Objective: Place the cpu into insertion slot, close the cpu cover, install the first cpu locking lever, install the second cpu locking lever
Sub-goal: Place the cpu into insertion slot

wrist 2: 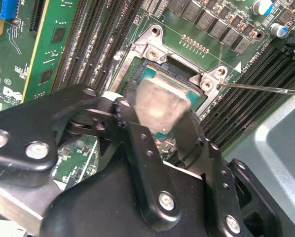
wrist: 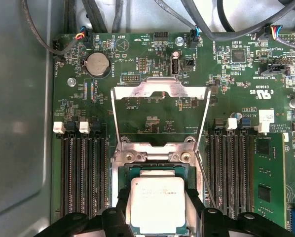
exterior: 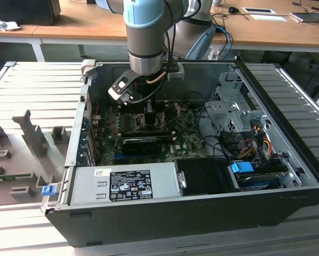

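The chip [wrist: 157, 205] sits between the 2 black fingers [wrist: 119, 215] of the pincer [wrist: 157, 219], which is clamped on 2 opposite edges of it. It overlaps most of the socket [wrist: 155, 157]. I cannot tell whether any edge already touches.

In the second wrist view the chip [wrist 2: 160, 101] seems slightly off level against the socket [wrist 2: 155, 49]. That is the main risk, in my judgement: tilted or out of line, it could bend the socket's contacts or ride up on the rim.

The cover [wrist: 160, 91] stands swung open behind the socket, toward the coin battery side. A knock from the pincer could tip it onto the chip. 1 thin lever [wrist: 206, 190] runs close beside a finger and might snag it.

On both flanks of the socket, the memory slots [wrist: 83, 177] on the board [wrist: 236, 84] look unfilled, but for a green memory module in the outermost slot on the right in the first wrist view.

In the exterior view the open case [exterior: 175, 221] on the counter [exterior: 37, 90] holds:
- The board [exterior: 186, 141] in the middle.
- A black card [exterior: 143, 143] lying across the board.
- The power supply [exterior: 122, 184] at 6 o'clock of the board.
- The drive cage [exterior: 229, 112] at 3 o'clock.

The arm [exterior: 146, 37] enters at 12 o'clock.
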Tool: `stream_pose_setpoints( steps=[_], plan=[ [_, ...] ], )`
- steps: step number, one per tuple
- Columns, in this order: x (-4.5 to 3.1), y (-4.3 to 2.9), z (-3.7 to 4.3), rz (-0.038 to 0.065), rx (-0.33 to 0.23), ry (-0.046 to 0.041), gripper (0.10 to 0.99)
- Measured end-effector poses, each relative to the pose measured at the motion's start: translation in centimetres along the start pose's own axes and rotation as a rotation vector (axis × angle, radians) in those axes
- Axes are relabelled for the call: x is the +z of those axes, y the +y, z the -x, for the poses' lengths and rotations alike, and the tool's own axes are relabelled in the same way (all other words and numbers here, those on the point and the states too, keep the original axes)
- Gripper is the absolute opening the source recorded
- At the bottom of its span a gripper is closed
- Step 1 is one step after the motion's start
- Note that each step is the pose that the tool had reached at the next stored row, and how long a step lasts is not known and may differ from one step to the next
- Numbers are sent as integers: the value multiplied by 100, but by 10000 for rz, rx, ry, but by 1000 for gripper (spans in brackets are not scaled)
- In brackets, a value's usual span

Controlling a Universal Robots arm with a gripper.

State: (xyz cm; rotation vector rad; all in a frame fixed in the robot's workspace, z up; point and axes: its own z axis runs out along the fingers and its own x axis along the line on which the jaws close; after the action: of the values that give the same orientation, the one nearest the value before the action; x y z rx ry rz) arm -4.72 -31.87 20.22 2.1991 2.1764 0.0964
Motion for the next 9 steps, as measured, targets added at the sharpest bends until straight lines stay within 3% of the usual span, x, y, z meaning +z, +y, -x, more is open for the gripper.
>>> stream_pose_setpoints(
  steps=[1, 5, 9],
  plan=[
    [0, 0, 0, 0, 0, -1, 604],
    [-3, 0, 0, 0, 0, -1, 604],
    [-55, 4, -1, -1, 2, -16, 592]
  ],
)
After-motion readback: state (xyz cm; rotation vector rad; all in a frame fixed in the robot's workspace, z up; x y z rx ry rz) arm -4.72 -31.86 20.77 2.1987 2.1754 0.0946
